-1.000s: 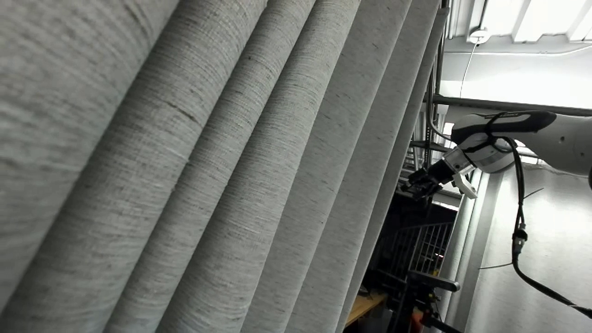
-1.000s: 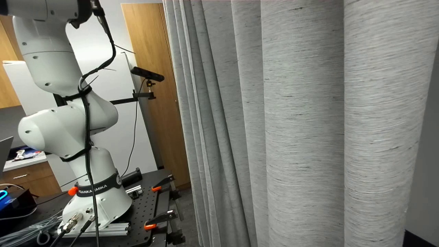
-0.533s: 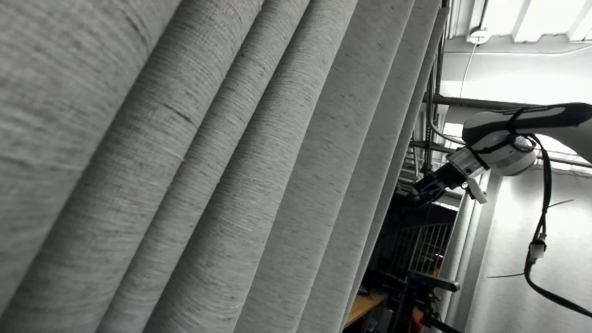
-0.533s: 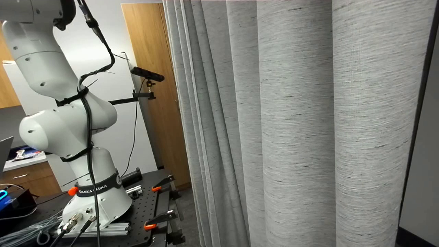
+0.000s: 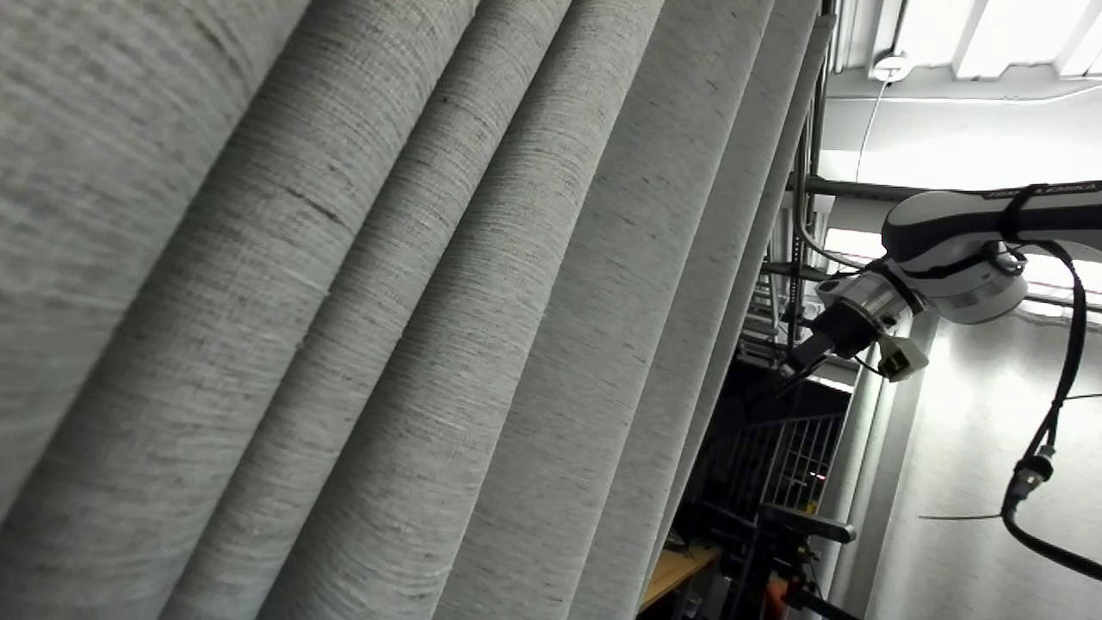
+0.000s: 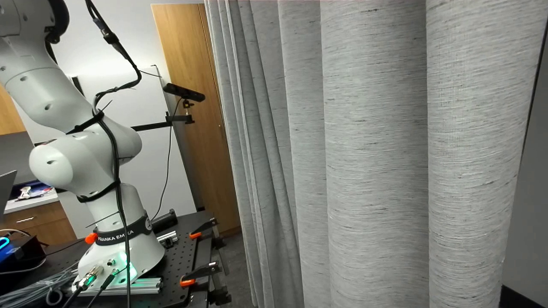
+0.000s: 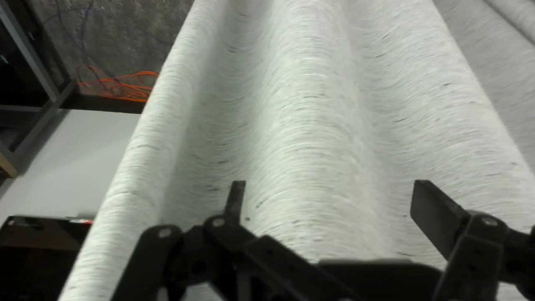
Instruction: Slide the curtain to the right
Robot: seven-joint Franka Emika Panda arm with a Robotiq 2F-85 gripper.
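The curtain is a huge light-grey woven drape with deep folds. It fills the left and middle of an exterior view, and it also hangs across the middle and right in an exterior view. In the wrist view the curtain spans most of the picture, its left edge running from top centre to bottom left. My gripper is open, with its black fingers wide apart. One rounded fold shows between the fingers; I cannot tell whether they touch it. The gripper also shows right of the curtain in an exterior view.
A black table with orange-tipped clamps carries the arm base. A camera on a bracket stands between arm and curtain. A wooden cabinet is behind. Orange cable lies on the floor past the curtain's left edge.
The arm has leaned back and the gripper has moved slightly right and down in an exterior view, its wrist turning. The curtain's folds have shifted and swayed a little. A green light shows at the base.
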